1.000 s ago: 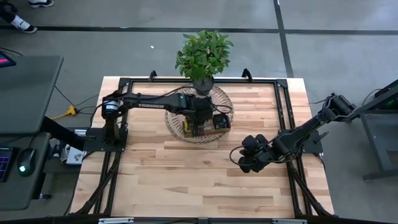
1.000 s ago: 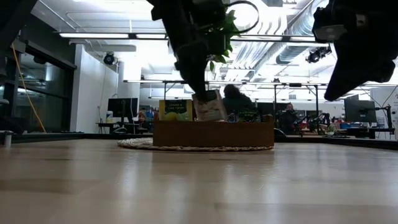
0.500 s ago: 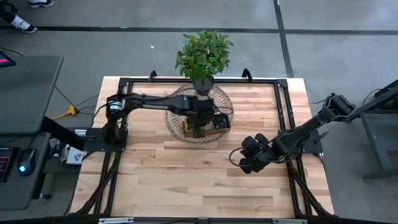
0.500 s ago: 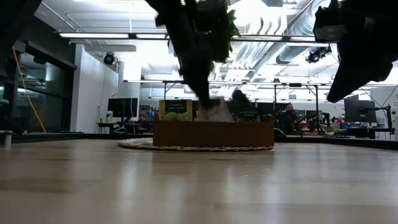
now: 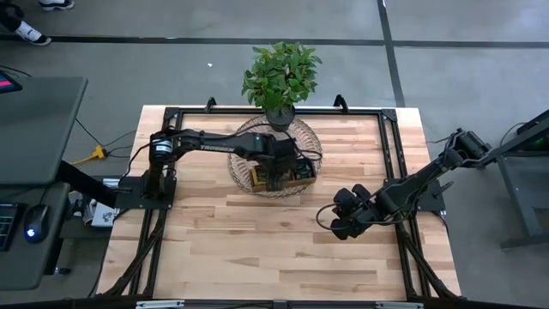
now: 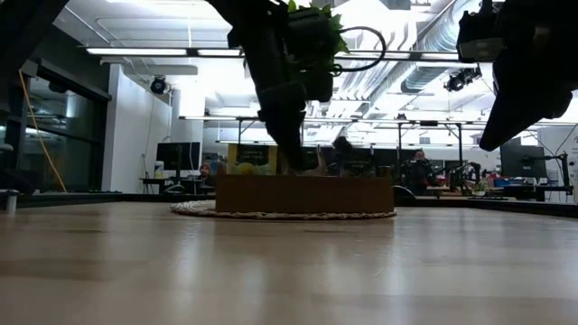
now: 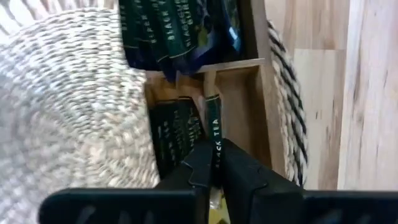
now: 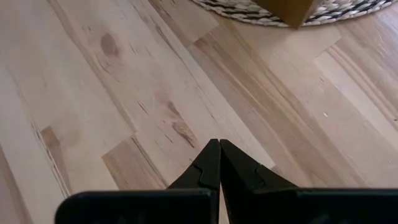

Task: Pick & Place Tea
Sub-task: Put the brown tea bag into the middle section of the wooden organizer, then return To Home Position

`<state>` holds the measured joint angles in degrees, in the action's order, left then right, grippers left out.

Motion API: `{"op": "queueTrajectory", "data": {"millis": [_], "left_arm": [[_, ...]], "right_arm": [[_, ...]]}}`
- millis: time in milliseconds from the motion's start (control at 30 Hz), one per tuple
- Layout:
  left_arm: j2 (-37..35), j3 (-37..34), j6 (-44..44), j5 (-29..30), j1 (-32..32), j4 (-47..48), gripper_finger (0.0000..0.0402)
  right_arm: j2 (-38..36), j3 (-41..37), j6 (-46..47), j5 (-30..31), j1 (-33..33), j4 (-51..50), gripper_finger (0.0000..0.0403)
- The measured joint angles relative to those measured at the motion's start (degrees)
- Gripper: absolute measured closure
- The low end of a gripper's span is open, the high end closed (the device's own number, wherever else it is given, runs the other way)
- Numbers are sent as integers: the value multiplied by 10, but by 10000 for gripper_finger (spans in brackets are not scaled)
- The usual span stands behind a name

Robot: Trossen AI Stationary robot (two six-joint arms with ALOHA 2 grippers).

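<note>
A brown wooden tray (image 5: pixel 283 176) stands on a round woven mat (image 5: pixel 307 137) at the table's far middle. My left gripper (image 7: pixel 214 155) reaches down into it, shut on a green tea sachet (image 7: pixel 214 121) seen edge-on over the middle compartment. More green sachets (image 7: pixel 174 134) stand in that compartment, and dark blue-black ones (image 7: pixel 168 31) fill the one beside it. A yellow sachet (image 6: pixel 250 158) shows above the tray wall (image 6: pixel 305 194). My right gripper (image 5: pixel 341 225) hangs shut above bare wood toward the table's right. My left gripper pinches the green sachet's upper edge (image 7: pixel 215 142) between its two fingers, coming from above and pointing steeply down. The sachet hangs upright below the fingers, its lower end down inside the tray's middle compartment; whether it rests on the bottom I cannot tell.
A potted plant (image 5: pixel 281 77) stands on the mat's far side, right behind the tray. Black frame rails (image 5: pixel 388 146) run along the table's edges. Bare wood (image 5: pixel 257 249) lies between the mat and the near edge.
My left gripper has gone down toward the tray with the sachet. The sachet, which hung above the tray's rim in the low view, has sunk behind the tray wall.
</note>
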<state>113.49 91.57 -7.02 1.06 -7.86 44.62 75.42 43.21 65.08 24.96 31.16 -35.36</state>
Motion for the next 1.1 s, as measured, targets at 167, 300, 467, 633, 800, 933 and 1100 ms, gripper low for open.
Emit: {"op": "queueTrajectory", "data": {"millis": [167,300,467,633,800,933,1100], "left_arm": [[-8,21,-2,9,0,22,340],[-8,58,-13,9,0,50,300],[-8,93,-18,10,0,84,260],[-8,143,-22,13,0,162,246],[-8,169,-21,10,0,214,245],[-11,171,-2,-34,0,239,245],[-64,123,23,-78,0,199,245]], "right_arm": [[0,0,0,0,0,-1,402],[0,0,0,0,0,-4,402],[0,0,0,0,0,-4,402],[0,0,0,0,0,-4,402],[0,0,-2,0,0,-4,402],[-10,0,-4,0,2,-4,402],[-37,0,-6,29,20,-11,402]]}}
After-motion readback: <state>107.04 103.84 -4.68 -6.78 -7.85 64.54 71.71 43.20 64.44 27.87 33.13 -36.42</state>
